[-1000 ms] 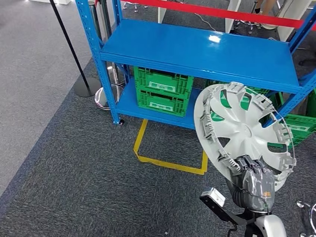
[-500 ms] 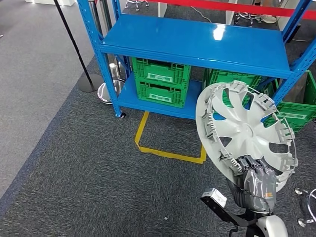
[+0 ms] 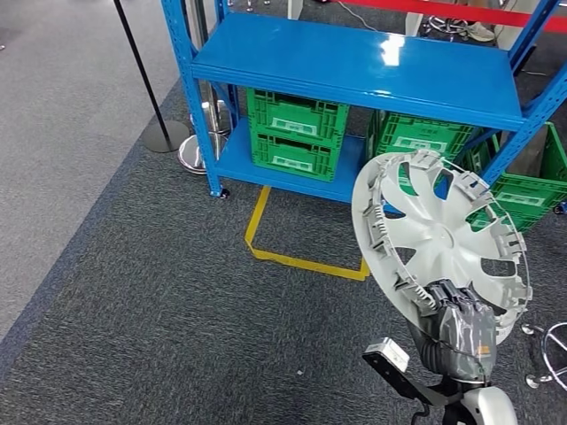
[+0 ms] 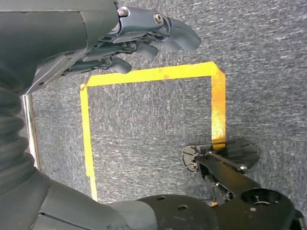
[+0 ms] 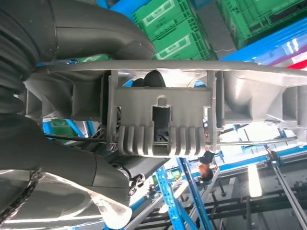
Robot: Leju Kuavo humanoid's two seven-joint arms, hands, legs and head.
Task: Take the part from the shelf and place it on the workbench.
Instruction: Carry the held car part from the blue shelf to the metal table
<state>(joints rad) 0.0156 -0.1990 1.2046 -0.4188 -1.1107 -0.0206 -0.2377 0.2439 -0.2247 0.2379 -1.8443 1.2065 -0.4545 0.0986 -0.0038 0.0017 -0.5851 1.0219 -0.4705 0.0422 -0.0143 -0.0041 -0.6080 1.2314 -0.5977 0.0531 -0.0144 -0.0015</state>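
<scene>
The part is a silver-grey wheel cover, held upright at the lower right of the head view, its clipped inner side towards me. My right hand grips its lower rim. Up close in the right wrist view, the wheel cover's rim and clip block run across, with the right hand's thumb over one side and its fingers under the other. My left hand hangs over the grey carpet with its fingers loosely curled and nothing in them. The blue shelf stands ahead, its upper board bare.
Green crates fill the shelf's lower level, with more to the right. A yellow tape square marks the carpet in front. A black stanchion with a round base stands at the left. A chair base sits at the far right.
The whole head view has shifted: the shelf and tape square slid slightly right and up in the view, so the camera moved. The wheel cover stays in my right hand in the same pose.
</scene>
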